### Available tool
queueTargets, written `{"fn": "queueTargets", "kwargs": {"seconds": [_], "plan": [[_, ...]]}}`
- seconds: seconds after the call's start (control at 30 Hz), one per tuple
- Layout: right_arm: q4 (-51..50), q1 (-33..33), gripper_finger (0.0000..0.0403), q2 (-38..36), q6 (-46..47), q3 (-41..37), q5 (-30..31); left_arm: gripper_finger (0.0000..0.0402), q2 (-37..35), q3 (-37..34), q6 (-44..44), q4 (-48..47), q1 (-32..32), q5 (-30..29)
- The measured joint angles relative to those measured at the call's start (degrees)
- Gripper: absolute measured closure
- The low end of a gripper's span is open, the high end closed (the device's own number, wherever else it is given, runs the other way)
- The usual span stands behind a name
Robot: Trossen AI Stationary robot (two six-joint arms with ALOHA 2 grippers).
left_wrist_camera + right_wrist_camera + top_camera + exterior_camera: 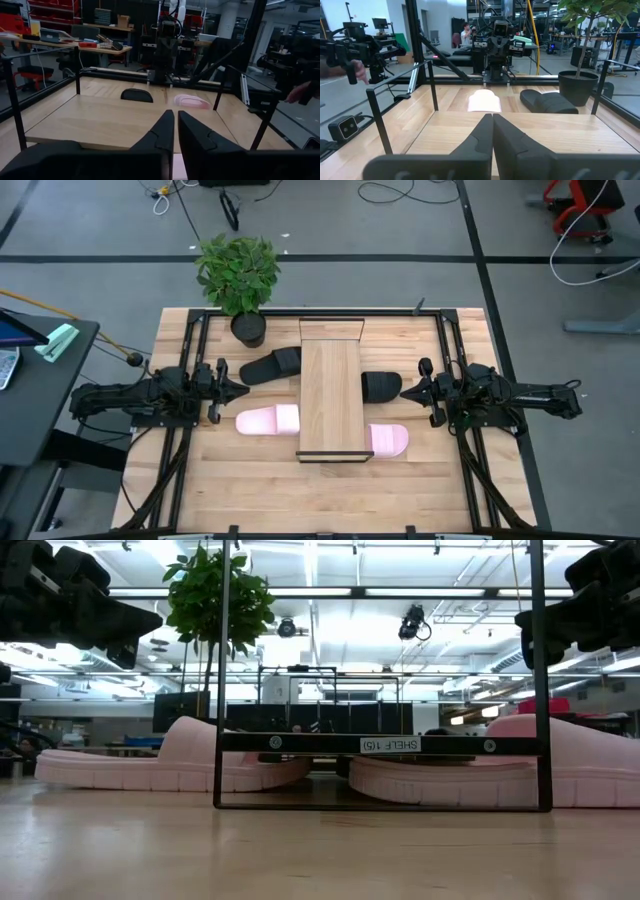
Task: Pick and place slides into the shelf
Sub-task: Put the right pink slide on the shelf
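The shelf (330, 390) is a long light-wood rack on black legs in the middle of the table. Four slides lie flat on the tabletop beside it. One black slide (272, 366) and one pale pink slide (268, 420) lie on its left. Another black slide (380, 387) and another pink slide (388, 440) stick out from under its right side. My left gripper (243, 389) hovers shut left of the shelf, between the two left slides. My right gripper (404, 392) hovers shut just right of the right black slide. The low view shows both pink slides (170, 765) (480, 775) behind the shelf frame (380, 744).
A potted plant (240, 275) stands at the table's far edge, left of the shelf's far end. Black rails (190, 370) (455, 360) run along both sides of the table. A side table (40, 370) stands off to the left. A person's hand (357, 70) shows in the room beyond.
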Motion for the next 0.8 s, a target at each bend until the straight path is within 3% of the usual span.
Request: {"fn": "queueTargets", "kwargs": {"seconds": [0.6,0.8], "plan": [[0.8,0.0,0.0389,0.0,-2.8,-0.1,1.0,0.0369,0.0,0.0,0.2,1.2,0.0,-0.6],[9.7,0.0,0.0389,0.0,-3.1,-0.1,1.2,0.0381,0.0,0.1,-1.4,9.5,0.0,-4.0]]}}
